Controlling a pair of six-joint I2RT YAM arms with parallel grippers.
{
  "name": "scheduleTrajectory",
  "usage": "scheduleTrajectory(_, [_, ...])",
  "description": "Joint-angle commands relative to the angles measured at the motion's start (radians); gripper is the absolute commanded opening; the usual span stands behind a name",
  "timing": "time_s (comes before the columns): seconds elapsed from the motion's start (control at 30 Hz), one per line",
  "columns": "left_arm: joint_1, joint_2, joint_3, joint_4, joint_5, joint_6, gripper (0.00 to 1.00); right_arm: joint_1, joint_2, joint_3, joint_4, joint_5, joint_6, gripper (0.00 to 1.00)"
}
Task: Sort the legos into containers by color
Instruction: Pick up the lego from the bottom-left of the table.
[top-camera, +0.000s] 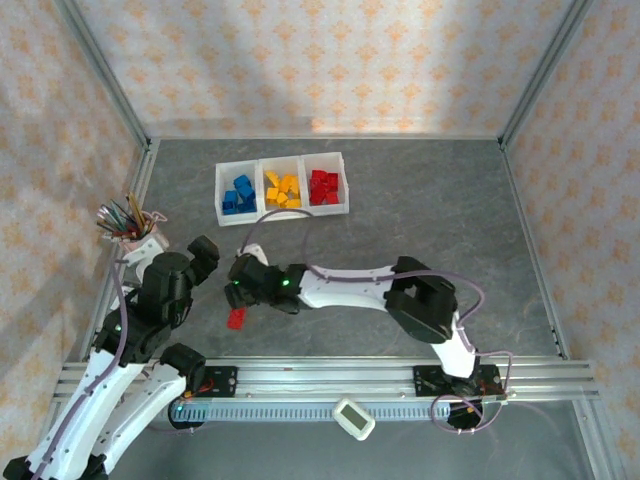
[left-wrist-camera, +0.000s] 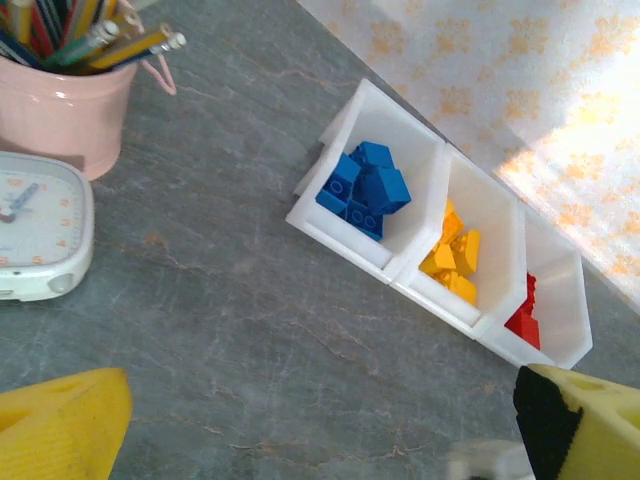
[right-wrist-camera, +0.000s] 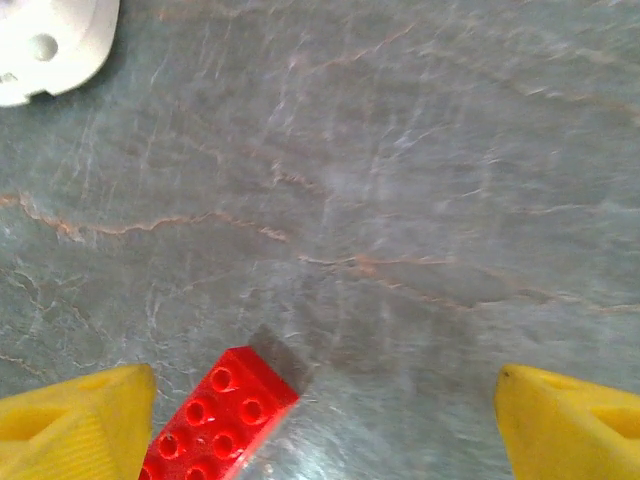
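While the left gripper (left-wrist-camera: 322, 400) and right gripper (right-wrist-camera: 322, 388) gape w/ nothing held, a red brick (right-wrist-camera: 215, 420) lies on the table (right-wrist-camera: 400, 200) betw. the right gripper's fingers, nr one (other bricks (top-camera: 283, 188) sit colour-sorted in the tray (top-camera: 300, 212)).

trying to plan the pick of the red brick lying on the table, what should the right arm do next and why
Probably nudge the right gripper sideways to centre it over the red studded plastic brick. Its jaws are open, but in the wrist view the brick lies on the grey table close to one yellow finger rather than midway, so descending now might clip it.
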Motion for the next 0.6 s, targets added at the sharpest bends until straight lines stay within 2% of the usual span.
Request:
scheduleTrajectory(0.0, [0.007, -0.03, 0.039, -0.096, -0.061, -0.032, 0.99, 0.037, 0.063, 0.075, -0.099, 0.083, 0.014, 0.88])
scheduleTrajectory(0.1, [0.007, -0.042, 0.051, -0.115, -0.073, -0.038, 0.99, 0.068, 0.12, 0.147, -0.14, 0.143, -0.002, 0.91])
scheduleTrajectory(0.33, [0.007, -0.051, 0.06, -0.129, -0.064, -0.041, 0.99, 0.106, 0.228, 0.264, -0.26, 0.197, 0.002, 0.93])
scheduleTrajectory(0.5, [0.007, -0.054, 0.053, -0.117, -0.054, -0.044, 0.99, 0.129, 0.25, 0.266, -0.316, 0.231, 0.033, 0.9])
scheduleTrajectory(0.57, [0.007, -0.051, 0.049, -0.114, -0.049, -0.044, 0.99, 0.129, 0.235, 0.251, -0.329, 0.24, 0.041, 0.85])
